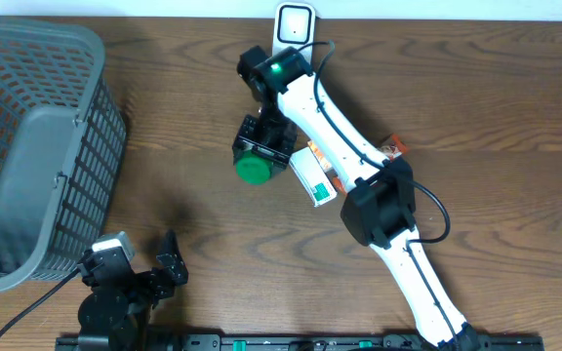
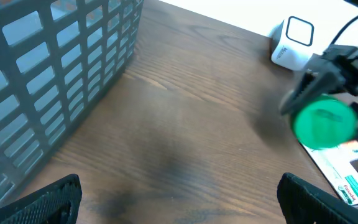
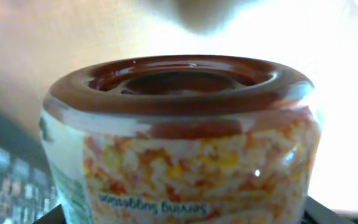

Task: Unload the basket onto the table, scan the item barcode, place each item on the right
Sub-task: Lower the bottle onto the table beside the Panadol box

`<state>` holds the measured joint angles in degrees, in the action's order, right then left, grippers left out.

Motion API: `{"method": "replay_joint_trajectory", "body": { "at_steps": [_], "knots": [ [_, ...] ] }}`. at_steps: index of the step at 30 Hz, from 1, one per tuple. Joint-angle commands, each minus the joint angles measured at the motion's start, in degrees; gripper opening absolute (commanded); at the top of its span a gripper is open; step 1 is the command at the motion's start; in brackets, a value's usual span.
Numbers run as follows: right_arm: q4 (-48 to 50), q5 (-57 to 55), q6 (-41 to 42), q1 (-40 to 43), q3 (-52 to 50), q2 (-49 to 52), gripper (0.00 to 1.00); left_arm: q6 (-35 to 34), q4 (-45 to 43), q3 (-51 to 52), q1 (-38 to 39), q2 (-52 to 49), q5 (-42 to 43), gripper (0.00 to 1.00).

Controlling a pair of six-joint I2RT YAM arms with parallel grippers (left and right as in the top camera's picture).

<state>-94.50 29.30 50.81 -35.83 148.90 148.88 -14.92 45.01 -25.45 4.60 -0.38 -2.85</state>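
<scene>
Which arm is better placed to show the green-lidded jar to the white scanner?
The right. Its gripper is closed on the jar, close to the scanner. The left gripper sits open and empty by the basket, far from both.

Table (image 1: 515,107): brown wood grain noted. Basket (image 1: 27,146): grey, open grid pattern. Jar (image 3: 185,155): brown end, label speckled orange, yellow and red; lid (image 1: 254,171) seen green. Scanner (image 1: 294,24): white, dark-outlined window. Right arm (image 1: 330,117): white, black joints. Box (image 1: 315,180): white, green print.
</scene>
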Motion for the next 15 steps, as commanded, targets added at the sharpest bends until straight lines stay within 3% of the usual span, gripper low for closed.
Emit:
{"method": "replay_joint_trajectory", "body": {
  "at_steps": [1,6,15],
  "knots": [
    [-2.82,12.79,-10.86,1.09,0.26,-0.13,0.58,0.92,-0.02,0.11,0.2,0.04,0.72,0.98],
    [-2.82,22.45,-12.35,1.11,0.22,-0.13,0.63,0.92,-0.02,0.11,0.2,0.04,0.72,0.98],
    [-2.82,24.85,-12.31,1.16,-1.9,-0.02,0.71,0.92,-0.02,0.11,0.2,0.04,0.72,0.98]
  ]
}}
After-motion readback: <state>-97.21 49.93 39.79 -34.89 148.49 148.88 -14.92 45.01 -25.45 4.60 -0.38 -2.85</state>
